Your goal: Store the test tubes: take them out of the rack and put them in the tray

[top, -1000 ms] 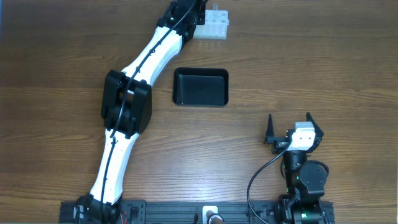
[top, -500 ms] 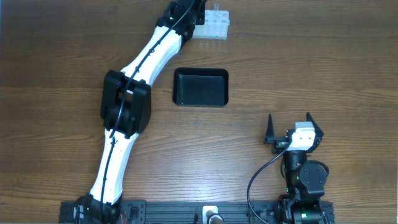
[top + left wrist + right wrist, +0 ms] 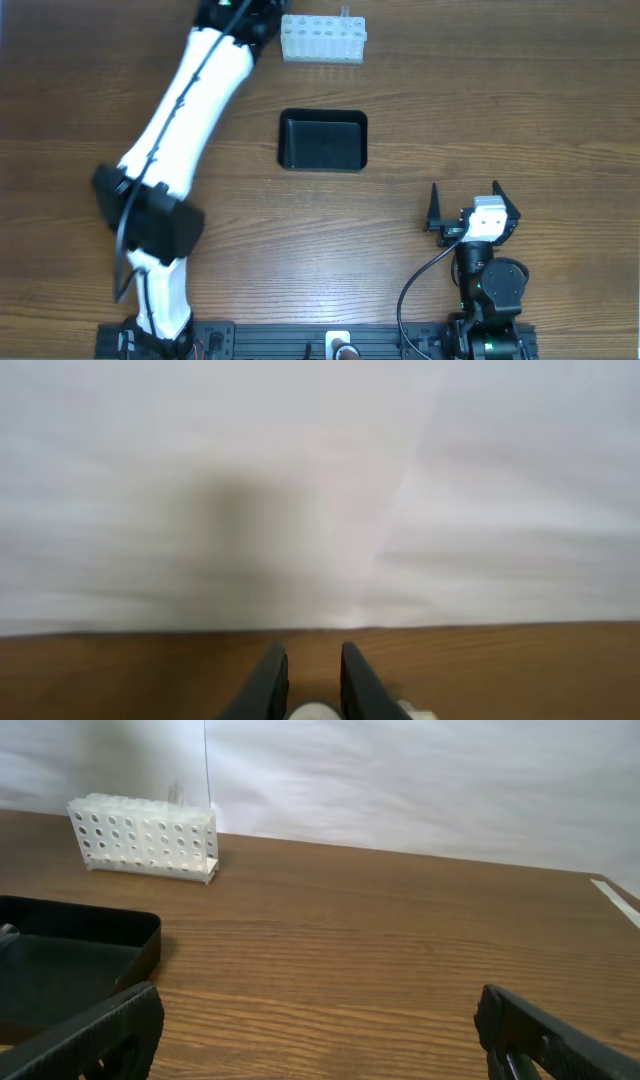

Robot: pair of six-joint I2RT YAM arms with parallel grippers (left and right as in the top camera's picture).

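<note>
- Standing at the counter's (image 3: 520, 90) far edge, the rack (image 3: 323, 40) carries one test tube (image 3: 346, 12) that can be made out, upright in a hole at its right end
- Tray (image 3: 323, 140): black, nearer the arms than the rack and apart from it; something clear or grey lies in the tray
- Left arm (image 3: 190, 90): stretched to the far left corner, its end just left of the rack; whether it grips anything cannot be told
- Right fingers (image 3: 90, 1035): spread wide and holding nothing, close to the right arm's own base, well apart from tray and rack
- Handling (judged): the test tube is likely light, stiff, smooth-walled and brittle, so a hard squeeze may crack it and a loose one may let it slip
- Hold point (judged): the short stub showing above the rack top; draw it straight up out of the hole before any sideways travel, then lay it low into the tray
</note>
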